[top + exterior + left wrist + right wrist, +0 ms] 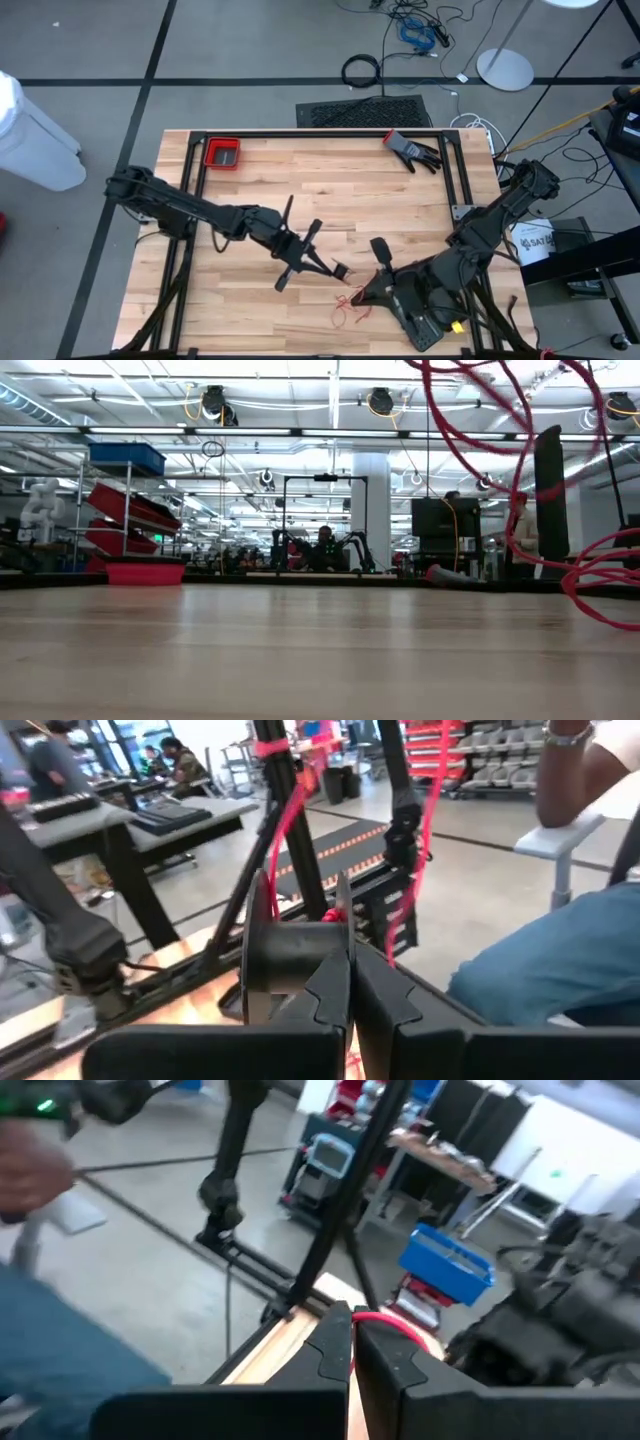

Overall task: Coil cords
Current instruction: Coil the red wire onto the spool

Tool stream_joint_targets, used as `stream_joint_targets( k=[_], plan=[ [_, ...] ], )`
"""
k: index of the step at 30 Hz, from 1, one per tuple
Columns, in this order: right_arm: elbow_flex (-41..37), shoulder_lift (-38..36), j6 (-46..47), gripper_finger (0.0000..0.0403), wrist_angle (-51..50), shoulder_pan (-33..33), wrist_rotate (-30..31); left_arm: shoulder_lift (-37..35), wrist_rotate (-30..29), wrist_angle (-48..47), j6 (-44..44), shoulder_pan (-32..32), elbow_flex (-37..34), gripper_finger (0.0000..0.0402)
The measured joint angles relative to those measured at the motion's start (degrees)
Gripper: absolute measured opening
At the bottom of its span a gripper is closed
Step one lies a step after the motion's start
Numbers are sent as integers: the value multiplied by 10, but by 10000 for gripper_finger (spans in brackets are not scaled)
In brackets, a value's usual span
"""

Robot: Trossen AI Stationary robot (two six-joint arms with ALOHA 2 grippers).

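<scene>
My left claw [336,269], arm stretched out well above the counter [330,190], pinches the spool [290,965]; my right claw [362,292] is clamped on the red cord [350,305].

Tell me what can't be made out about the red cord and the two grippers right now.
- High view: the red cord is too thin to trace; the right gripper covers part of it.
- Low view: its loops run off the picture's right edge.
- Left wrist view: the left gripper hides part of the black spool.
- Right wrist view: whether the shut gripper pinches the cord.
</scene>
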Motion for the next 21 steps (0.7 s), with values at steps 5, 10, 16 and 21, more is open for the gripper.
stream_joint_targets(
  k=[5,10,16,21],
  plan=[
    [0,5,-2,0,36,-8,25,30,24,4,-2,-1,26,8],
    [0,20,-7,0,46,-15,23,47,46,2,-2,-6,46,8],
    [0,26,-12,0,97,-23,23,47,58,-5,-2,-17,54,8],
    [0,26,-9,0,98,-26,22,47,57,-6,-2,-19,54,8]
  ],
)
